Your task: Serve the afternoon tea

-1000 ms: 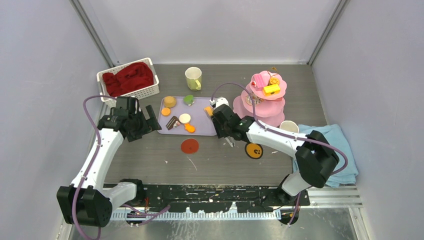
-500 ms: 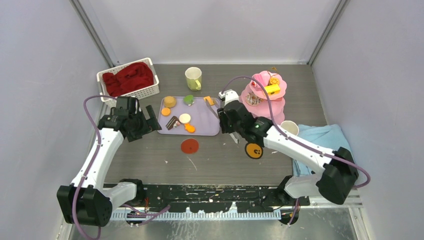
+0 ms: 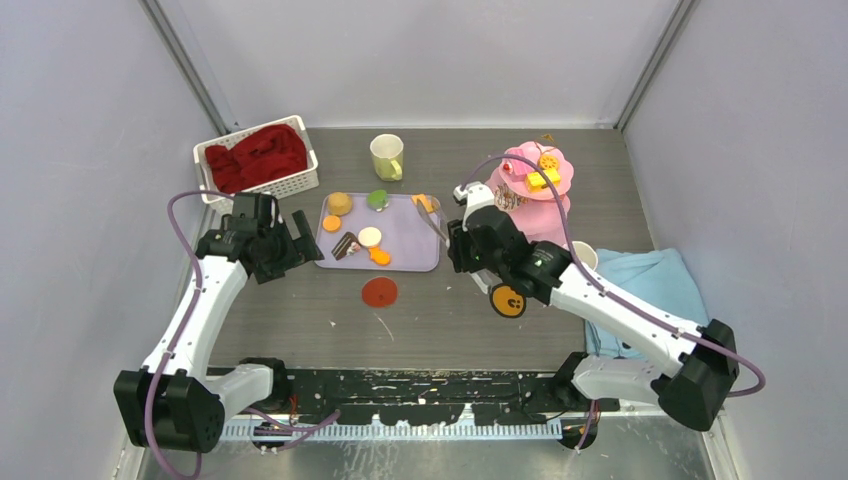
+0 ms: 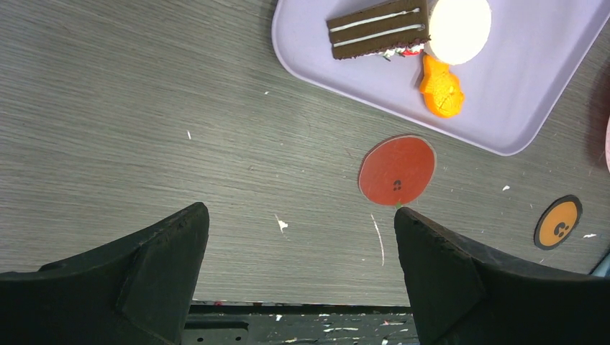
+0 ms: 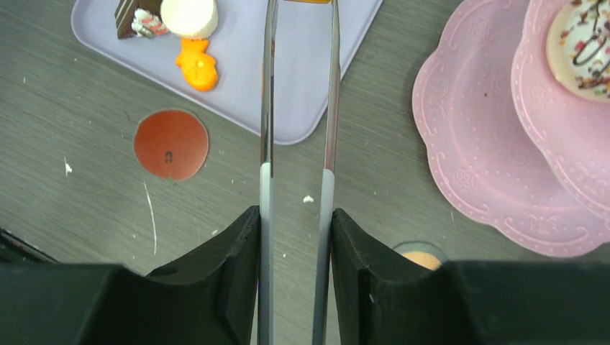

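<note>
My right gripper (image 5: 295, 212) is shut on a pair of metal tongs (image 5: 266, 108), whose two arms run forward between the jaws. The tongs' tips pinch a small orange pastry (image 3: 424, 202) above the far right corner of the lavender tray (image 3: 405, 240). The pink three-tier stand (image 3: 545, 215) stands just to the right with several sweets on it; its lower plate (image 5: 475, 165) is bare. On the tray lie a chocolate cake slice (image 4: 378, 32), a white round sweet (image 4: 460, 21) and an orange fish pastry (image 4: 441, 90). My left gripper (image 4: 298, 215) hangs open left of the tray.
A yellow-green mug (image 3: 387, 157) stands behind the tray and a pale mug (image 3: 578, 255) right of the stand. A red coaster (image 3: 379, 292) and an orange coaster (image 3: 508, 301) lie on the table. A white basket of red cloth (image 3: 258, 160) is far left, a blue towel (image 3: 660, 290) at right.
My right arm has risen, lifting the tongs and the orange pastry higher over the tray's right side. The left arm has not moved.
</note>
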You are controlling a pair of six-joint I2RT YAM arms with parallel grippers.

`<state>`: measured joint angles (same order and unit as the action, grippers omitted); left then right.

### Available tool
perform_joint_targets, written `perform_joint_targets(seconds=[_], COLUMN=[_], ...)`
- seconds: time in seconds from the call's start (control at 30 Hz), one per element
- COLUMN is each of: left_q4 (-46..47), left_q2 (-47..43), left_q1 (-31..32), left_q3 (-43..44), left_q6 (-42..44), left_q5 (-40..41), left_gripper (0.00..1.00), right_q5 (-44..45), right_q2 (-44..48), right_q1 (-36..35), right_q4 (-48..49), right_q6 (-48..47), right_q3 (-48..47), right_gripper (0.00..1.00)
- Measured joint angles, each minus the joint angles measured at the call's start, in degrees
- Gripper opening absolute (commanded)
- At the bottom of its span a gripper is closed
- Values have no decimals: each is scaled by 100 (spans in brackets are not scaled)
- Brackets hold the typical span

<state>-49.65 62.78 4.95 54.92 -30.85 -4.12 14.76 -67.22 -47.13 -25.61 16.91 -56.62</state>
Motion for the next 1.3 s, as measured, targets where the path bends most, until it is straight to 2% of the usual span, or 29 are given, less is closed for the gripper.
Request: perform_joint_targets(seconds=[0.23,0.43,0.7,0.9,1.3], left_q4=[0,0,-2,-2,-2], left_q2=[0,0,-46,-120,-118], left_q1=[0,0,0,0,0], left_q3=[2,2,2,4,4], left_q6=[2,-4,-17,-17,-9], left_q5=[0,-4,-20,-33,-109], left_gripper=[100,100,100,100,100], right_q5=[-17,304,520,1014,2074], right_q2=[850,1473,1602,1698,1650], right_q1=[0,0,2,2,7], right_q4=[-734,-1744,-2990,-3812,-4581], right_q6=[175,678,1285,1639,2079], right_q3=[98,39,-142,-667,-1045], right_gripper=[2,2,2,2,2])
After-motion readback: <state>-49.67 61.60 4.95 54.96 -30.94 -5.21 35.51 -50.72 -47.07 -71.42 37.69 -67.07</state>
